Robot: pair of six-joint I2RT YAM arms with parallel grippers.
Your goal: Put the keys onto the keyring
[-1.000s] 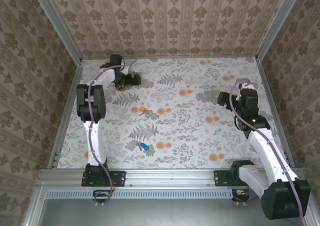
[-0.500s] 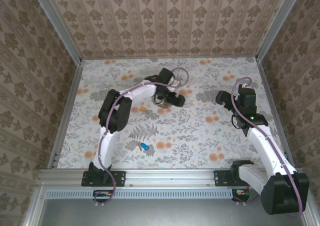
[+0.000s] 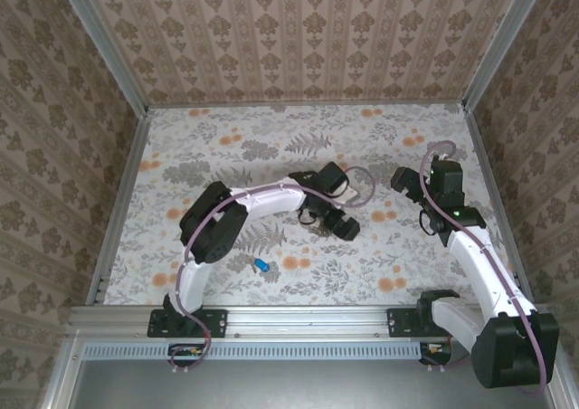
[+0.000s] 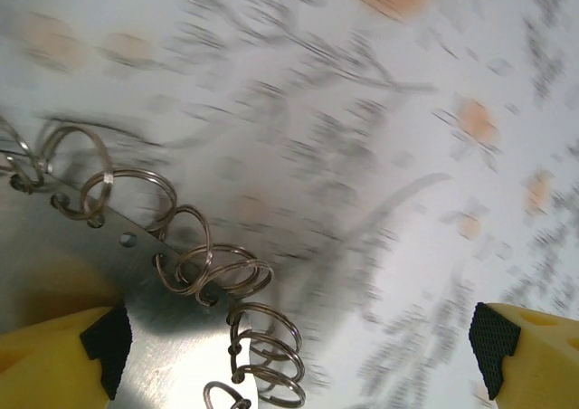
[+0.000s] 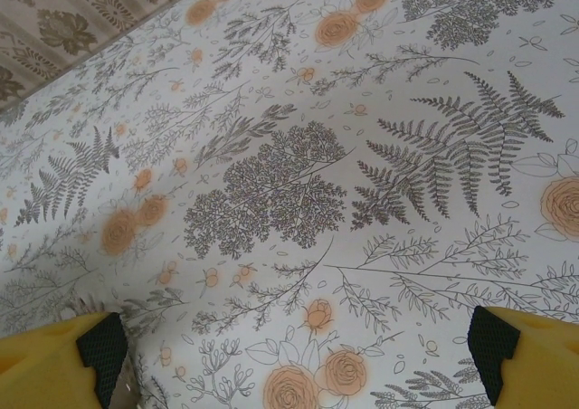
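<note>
Left gripper (image 4: pixel 298 350) released, jaws wide; keyring (image 4: pixel 213 269) bunched beside one finger (image 4: pixel 54 355), mid-table. Blue key (image 3: pixel 261 265) lies well apart on the table (image 3: pixel 362 273); right gripper (image 5: pixel 289 355) also released. Best: centre jaws across the loops, pinch gently.

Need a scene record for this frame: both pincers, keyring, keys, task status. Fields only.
left pincer: open, holding nothing, over the keyring
right pincer: open, empty, above bare table
keyring: flat metal plate with small wire rings along its edge, lying below the left pincer, toward its left fingertip
blue key: on the table near the front edge, apart from both pincers
task status: blue key not yet on the keyring
</note>
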